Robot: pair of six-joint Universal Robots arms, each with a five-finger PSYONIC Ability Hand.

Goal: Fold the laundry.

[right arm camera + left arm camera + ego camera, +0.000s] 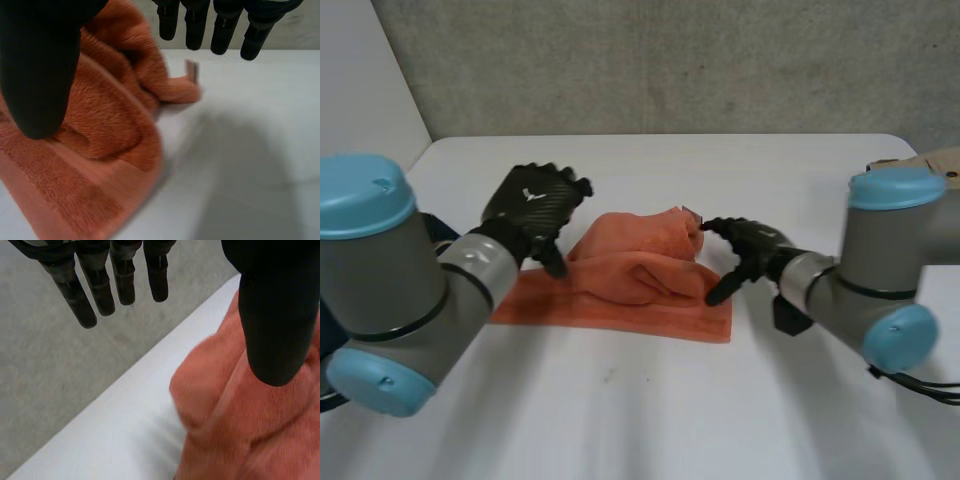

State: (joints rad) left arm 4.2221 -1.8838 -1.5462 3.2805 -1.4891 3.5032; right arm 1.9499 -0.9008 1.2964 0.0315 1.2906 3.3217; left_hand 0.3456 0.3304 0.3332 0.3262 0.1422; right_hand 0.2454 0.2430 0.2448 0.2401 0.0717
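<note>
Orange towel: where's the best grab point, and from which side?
Take the towel by its tagged corner, from the robot's right with the right hand. That corner sticks out of the bunched top layer toward that open hand; the flat bottom layer lies tight on the table, harder to get fingers under.
</note>
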